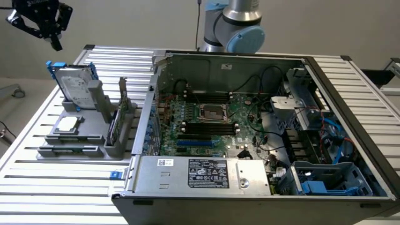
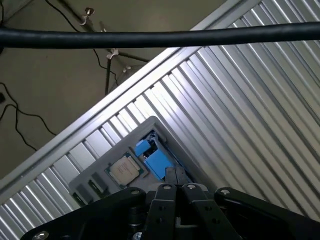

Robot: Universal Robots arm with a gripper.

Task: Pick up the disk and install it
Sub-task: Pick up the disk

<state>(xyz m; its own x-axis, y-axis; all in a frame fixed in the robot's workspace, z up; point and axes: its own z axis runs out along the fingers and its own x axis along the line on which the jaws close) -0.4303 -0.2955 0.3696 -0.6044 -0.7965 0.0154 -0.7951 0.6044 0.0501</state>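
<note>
The disk (image 1: 75,86), a silver-grey drive with a white label in a blue carrier, stands on edge in a grey holder (image 1: 81,140) at the exterior view's left. My gripper (image 1: 56,46) hangs high above it, well clear, fingers together and holding nothing. In the wrist view the gripper (image 2: 175,174) looks down on the blue top edge of the disk (image 2: 159,161), just off the fingertips and far below.
A small silver chip (image 1: 67,124) (image 2: 124,170) lies flat on the holder beside a card (image 1: 122,117) standing upright. The open computer case (image 1: 162,84) fills the slatted table's (image 1: 50,187) middle, with blue caddies (image 1: 331,180) in its near-right bay. A black cable (image 2: 160,36) crosses the wrist view.
</note>
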